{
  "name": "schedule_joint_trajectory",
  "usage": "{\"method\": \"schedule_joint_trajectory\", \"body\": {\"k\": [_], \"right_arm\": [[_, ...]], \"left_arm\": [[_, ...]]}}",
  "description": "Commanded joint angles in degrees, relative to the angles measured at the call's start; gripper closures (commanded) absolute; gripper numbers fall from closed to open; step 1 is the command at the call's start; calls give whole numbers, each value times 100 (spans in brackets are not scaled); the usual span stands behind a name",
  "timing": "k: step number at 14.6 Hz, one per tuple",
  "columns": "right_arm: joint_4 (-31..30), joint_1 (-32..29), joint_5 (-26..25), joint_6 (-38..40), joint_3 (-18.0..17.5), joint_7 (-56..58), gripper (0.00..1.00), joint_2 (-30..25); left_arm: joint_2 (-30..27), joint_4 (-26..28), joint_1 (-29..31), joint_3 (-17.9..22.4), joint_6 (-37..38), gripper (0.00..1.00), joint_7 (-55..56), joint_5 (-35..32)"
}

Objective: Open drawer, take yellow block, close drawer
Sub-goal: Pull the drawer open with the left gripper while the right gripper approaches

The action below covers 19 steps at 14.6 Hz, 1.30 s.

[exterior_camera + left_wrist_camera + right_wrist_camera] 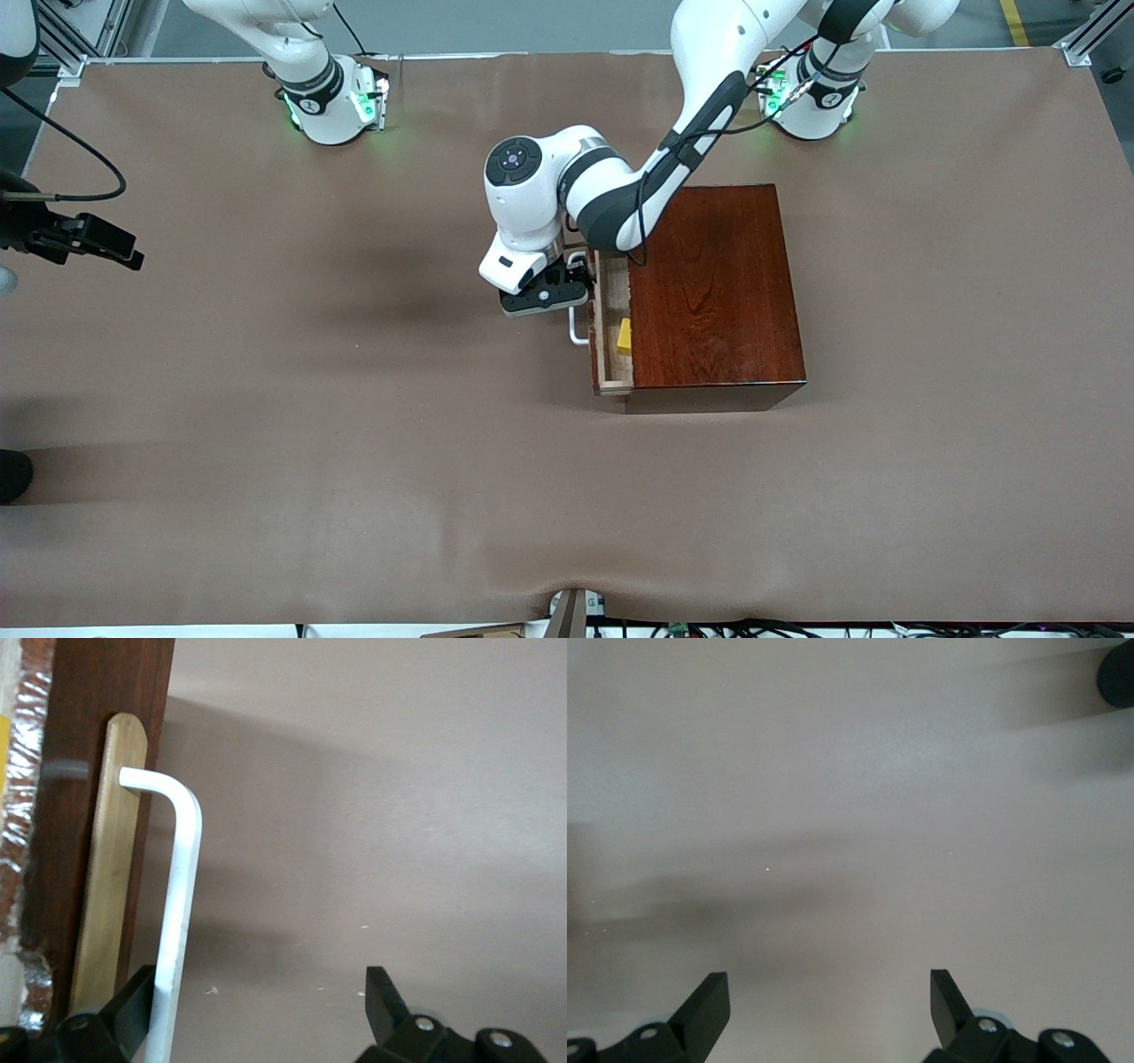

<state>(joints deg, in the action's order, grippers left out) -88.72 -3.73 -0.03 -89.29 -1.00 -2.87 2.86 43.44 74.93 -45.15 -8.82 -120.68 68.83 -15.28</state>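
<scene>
The drawer (611, 354) of the dark reddish-brown box (713, 283) is pulled out a little and shows its pale interior. The yellow block (625, 337) lies inside it, partly under the box top; a yellow sliver shows in the left wrist view (3, 753). My left gripper (567, 291) is open at the white bar handle (577, 330). In the left wrist view the handle (182, 886) runs between the fingers of the left gripper (259, 985), close against one finger (133, 1001). My right gripper (131, 257) waits open and empty over bare table at the right arm's end, also seen in the right wrist view (828, 988).
The brown table cover (354, 425) spreads wide on all sides of the box. A dark round object (13, 474) sits at the table's edge at the right arm's end. The same dark round shape (1118, 673) shows in the right wrist view.
</scene>
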Motion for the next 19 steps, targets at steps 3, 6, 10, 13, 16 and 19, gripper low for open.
{"method": "schedule_joint_trajectory", "body": {"k": [3, 6, 10, 13, 16, 19], "right_arm": [[-163, -66, 12, -44, -76, 76, 0, -189], [-137, -66, 3, -44, -76, 76, 0, -198], [12, -66, -5, 140, -76, 84, 0, -198], [100, -66, -14, 325, -85, 84, 0, -198], [100, -14, 12, 325, -146, 6, 0, -198], [109, 695, 30, 307, -278, -1095, 0, -154]], "left_arm": [[552, -777, -310, -76, -1406, 0, 140, 218], [508, -830, -319, -137, -1450, 0, 157, 245], [131, -707, -302, -67, -942, 0, 140, 218], [-404, -707, -74, -58, -529, 0, 148, 367], [-1134, -602, 636, -14, 585, 0, 52, 605], [-1460, -515, 1594, -32, 1343, 0, -533, 587]]}}
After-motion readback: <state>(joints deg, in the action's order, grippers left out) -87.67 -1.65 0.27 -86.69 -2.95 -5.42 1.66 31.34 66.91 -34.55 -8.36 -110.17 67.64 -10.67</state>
